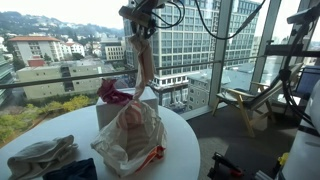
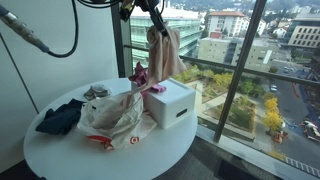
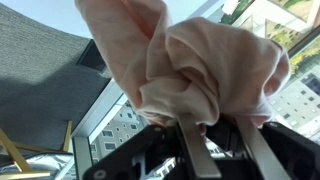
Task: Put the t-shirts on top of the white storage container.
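Observation:
My gripper (image 1: 140, 22) is raised high above the table and shut on a pale pink t-shirt (image 1: 146, 65), which hangs down from it. In an exterior view the gripper (image 2: 150, 20) holds the shirt (image 2: 163, 52) above the white storage container (image 2: 172, 103). A magenta t-shirt (image 2: 142, 78) lies at the container's back edge; it also shows in an exterior view (image 1: 112, 93), on top of the container (image 1: 104, 115). In the wrist view the bunched pink shirt (image 3: 190, 60) fills the space between the fingers (image 3: 215, 125).
A whitish plastic bag lies beside the container on the round white table (image 2: 120, 155). A dark blue garment (image 2: 60, 118) and a grey one (image 2: 97, 92) lie further along the table. Large windows stand close behind the table.

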You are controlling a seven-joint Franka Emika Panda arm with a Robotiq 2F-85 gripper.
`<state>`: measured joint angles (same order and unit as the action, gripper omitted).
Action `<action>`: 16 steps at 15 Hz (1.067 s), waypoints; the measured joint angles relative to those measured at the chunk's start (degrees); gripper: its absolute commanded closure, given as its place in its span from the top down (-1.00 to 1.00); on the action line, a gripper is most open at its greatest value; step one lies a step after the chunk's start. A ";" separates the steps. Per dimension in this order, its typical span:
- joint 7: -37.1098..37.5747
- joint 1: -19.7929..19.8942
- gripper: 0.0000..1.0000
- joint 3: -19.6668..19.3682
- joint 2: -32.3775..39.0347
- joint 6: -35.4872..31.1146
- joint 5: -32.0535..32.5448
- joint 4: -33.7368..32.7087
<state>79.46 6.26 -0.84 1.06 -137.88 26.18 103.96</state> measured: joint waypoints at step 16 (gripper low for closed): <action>-16.14 0.05 -0.90 -3.53 23.61 -4.73 -28.57 -13.70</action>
<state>63.32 6.31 -4.37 24.67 -142.61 -2.39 90.27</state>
